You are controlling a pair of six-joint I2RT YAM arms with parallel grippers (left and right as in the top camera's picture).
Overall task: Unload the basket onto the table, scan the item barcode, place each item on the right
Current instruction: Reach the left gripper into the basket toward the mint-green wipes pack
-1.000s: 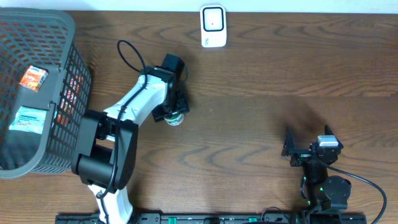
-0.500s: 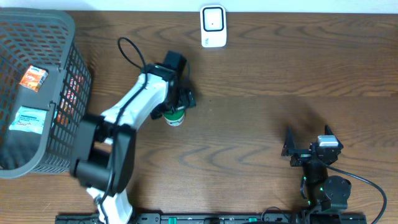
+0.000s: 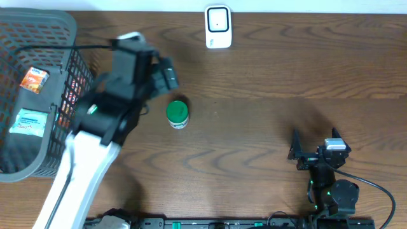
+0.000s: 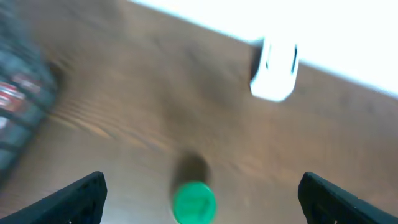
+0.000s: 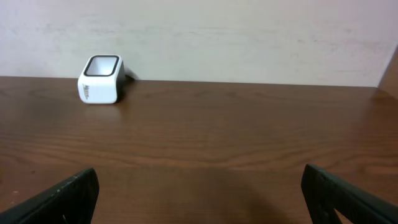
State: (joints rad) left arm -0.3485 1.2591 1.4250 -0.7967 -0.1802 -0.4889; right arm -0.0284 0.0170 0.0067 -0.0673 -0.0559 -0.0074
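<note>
The green jar (image 3: 177,114) stands free, left of centre. The left gripper (image 3: 164,73), just to the upper left of it, is spread apart. The right gripper (image 3: 315,143), at lower right, is too.

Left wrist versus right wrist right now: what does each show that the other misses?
Left wrist only: the green-capped jar standing free on the table, a blurred edge of the basket at left, and the open left pincer. Right wrist only: the open right pincer, with nothing in it. Both: the white scanner by the table's far edge, and the wooden tabletop.
</note>
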